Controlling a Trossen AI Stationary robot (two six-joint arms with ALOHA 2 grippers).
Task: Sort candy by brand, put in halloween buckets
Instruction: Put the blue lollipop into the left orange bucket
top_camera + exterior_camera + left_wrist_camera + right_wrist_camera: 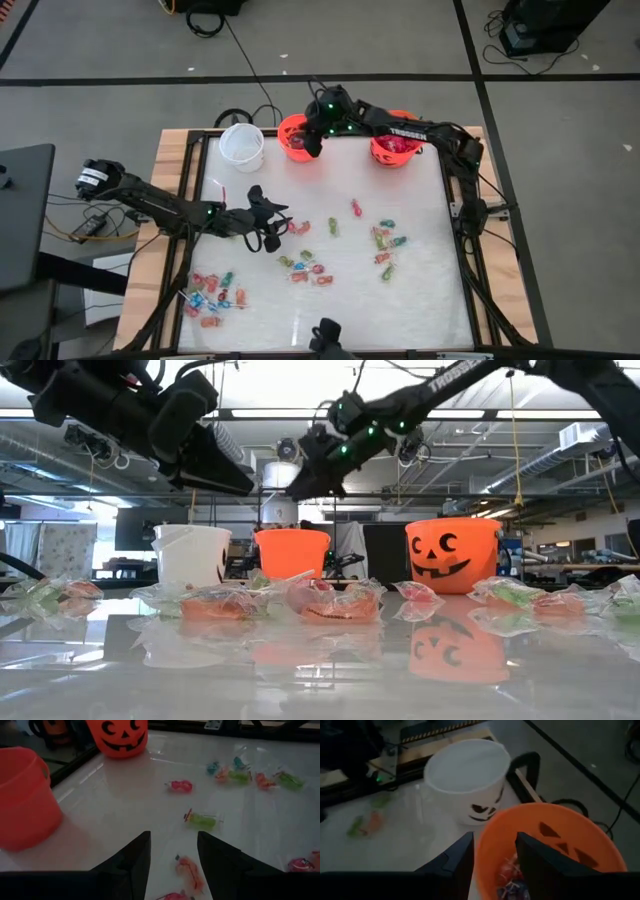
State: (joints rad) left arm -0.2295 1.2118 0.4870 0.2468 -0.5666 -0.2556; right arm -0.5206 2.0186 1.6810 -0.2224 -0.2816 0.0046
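Three buckets stand along the table's far edge: a white bucket [241,145], an orange bucket [293,138] in the middle and a second orange bucket [395,150] with a jack-o'-lantern face at the right. Many small wrapped candies [305,270] lie scattered on the white tabletop. My left gripper [278,222] hovers open and empty above the table's middle left, with a pink-orange candy [190,872] lying below the gap between its fingers. My right gripper [305,140] is open and empty over the middle orange bucket [560,840], which holds candy [512,880].
Candy lies in groups at the near left [212,295], the middle [333,226] and the right [385,240]. The right orange bucket holds red pieces [396,146]. A dark frame [455,200] borders the table. Bare tabletop lies between the buckets and the candy.
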